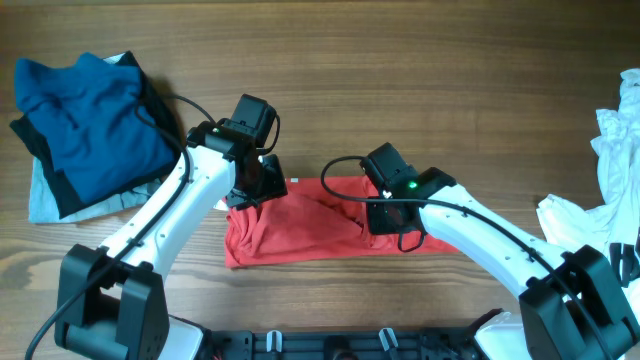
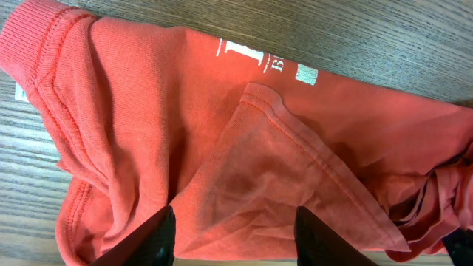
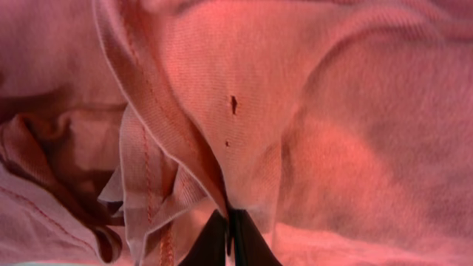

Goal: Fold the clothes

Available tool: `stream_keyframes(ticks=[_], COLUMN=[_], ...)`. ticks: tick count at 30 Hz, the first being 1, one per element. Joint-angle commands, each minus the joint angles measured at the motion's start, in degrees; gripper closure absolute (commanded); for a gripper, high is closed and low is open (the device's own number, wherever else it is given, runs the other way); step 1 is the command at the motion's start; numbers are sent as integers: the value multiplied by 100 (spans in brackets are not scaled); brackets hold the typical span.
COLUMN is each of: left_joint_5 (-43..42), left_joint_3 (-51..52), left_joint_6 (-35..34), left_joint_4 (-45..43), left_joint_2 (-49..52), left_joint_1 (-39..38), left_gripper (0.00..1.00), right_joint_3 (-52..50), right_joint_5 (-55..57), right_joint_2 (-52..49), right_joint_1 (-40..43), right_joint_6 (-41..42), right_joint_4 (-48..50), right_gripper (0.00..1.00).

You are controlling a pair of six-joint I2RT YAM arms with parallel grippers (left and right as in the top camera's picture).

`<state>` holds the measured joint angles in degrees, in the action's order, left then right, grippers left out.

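Observation:
The red T-shirt lies crumpled and partly folded on the wooden table between my two arms. In the left wrist view it fills the frame, white lettering near the top and a hemmed flap across the middle. My left gripper is at the shirt's left end; its jaws are open, hovering above the cloth. My right gripper is at the shirt's right part, shut on a bunched fold of the red T-shirt, jaws pinched together.
A pile of dark blue, black and pale blue clothes lies at the far left. White clothes lie at the right edge. Bare wooden table spans the back.

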<state>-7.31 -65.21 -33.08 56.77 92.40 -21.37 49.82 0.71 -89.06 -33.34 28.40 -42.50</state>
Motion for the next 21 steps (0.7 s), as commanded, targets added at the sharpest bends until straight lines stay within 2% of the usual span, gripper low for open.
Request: stream_keyframes(ticks=[1, 6, 11, 15, 18, 21], left_joint_5=[37, 39, 37, 39, 37, 37], left_joint_3=[-37, -37, -37, -37, -35, -35], left_joint_6=[92, 92, 92, 92, 92, 92], left_joint_4=[-17, -26, -39, -39, -39, -33], left_joint_2=[-61, -61, -61, -61, -61, -61], left_joint_1=[17, 17, 17, 17, 17, 17], left_gripper=[48, 48, 48, 48, 48, 48], right_joint_3=[-44, -44, -44, -44, -44, -42], right_joint_5=[-87, -1696, -1923, -1915, -1856, -1742], right_joint_2=[-85, -83, -83, -85, -85, -81], right_joint_1=[-20, -57, -249, -286, -286, -280], right_joint_6=[-199, -1499, -1486, -1469, -1432, -1344], right_joint_4=[155, 754, 1263, 1340, 1305, 1270], right_gripper=[96, 96, 96, 92, 83, 83])
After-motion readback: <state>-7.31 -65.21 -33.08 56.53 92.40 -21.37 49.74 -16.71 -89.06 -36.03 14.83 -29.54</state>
